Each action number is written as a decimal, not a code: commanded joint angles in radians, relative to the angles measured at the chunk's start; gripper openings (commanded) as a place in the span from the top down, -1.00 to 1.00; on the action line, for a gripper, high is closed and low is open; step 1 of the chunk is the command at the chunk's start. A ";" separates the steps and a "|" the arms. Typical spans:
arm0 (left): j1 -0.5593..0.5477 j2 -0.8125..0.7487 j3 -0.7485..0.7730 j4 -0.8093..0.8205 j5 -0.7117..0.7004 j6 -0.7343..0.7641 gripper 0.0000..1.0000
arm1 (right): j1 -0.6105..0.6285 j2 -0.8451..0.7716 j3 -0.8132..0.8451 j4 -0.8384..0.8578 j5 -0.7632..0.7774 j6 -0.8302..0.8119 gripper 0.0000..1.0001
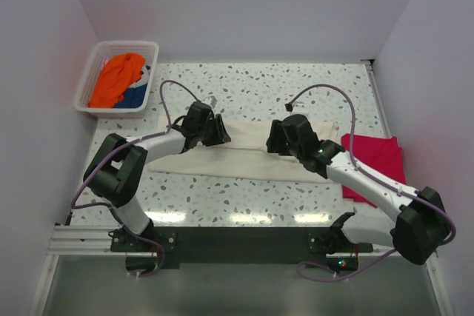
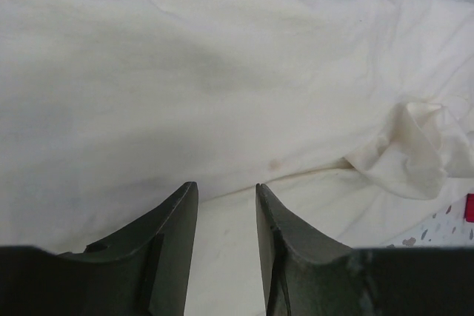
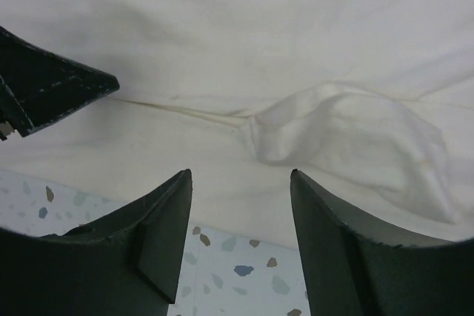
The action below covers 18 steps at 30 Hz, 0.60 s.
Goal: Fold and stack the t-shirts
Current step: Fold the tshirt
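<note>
A large cream-white t-shirt (image 1: pixel 244 159) lies folded in a long strip across the middle of the table. My left gripper (image 1: pixel 220 132) hangs over its left half. In the left wrist view the left gripper (image 2: pixel 226 185) is open, with flat cream cloth (image 2: pixel 222 72) under the gap and nothing pinched. My right gripper (image 1: pixel 273 139) is over the strip's right half. It (image 3: pixel 241 173) stands open just short of a raised wrinkle (image 3: pixel 348 138) in the cloth. A crimson-red t-shirt (image 1: pixel 378 162) lies folded at the right.
A white slatted basket (image 1: pixel 90 79) at the back left holds an orange t-shirt (image 1: pixel 118 75) and a blue one (image 1: pixel 137 95). The speckled tabletop (image 1: pixel 259 86) has walls close on three sides. The left gripper's tip (image 3: pixel 52 98) shows in the right wrist view.
</note>
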 commanded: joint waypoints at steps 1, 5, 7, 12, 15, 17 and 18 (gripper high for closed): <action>-0.027 -0.069 0.020 0.061 0.034 0.038 0.15 | -0.023 -0.076 0.070 -0.103 0.196 -0.055 -0.21; -0.073 -0.074 0.044 0.100 0.069 0.052 0.05 | -0.228 -0.023 0.100 -0.139 0.091 -0.107 -0.26; -0.100 -0.056 0.077 0.103 0.085 0.062 0.01 | -0.265 0.006 0.110 -0.133 0.086 -0.135 -0.26; -0.153 0.006 0.136 0.149 0.129 0.072 -0.11 | -0.370 0.144 0.132 -0.115 -0.032 -0.147 -0.29; -0.179 0.056 0.179 0.167 0.137 0.067 -0.22 | -0.407 0.199 0.120 -0.075 -0.098 -0.130 -0.30; -0.193 0.104 0.219 0.166 0.137 0.064 -0.23 | -0.410 0.227 0.120 -0.059 -0.119 -0.113 -0.29; -0.196 0.121 0.235 0.164 0.137 0.058 -0.24 | -0.411 0.238 0.114 -0.052 -0.147 -0.106 -0.29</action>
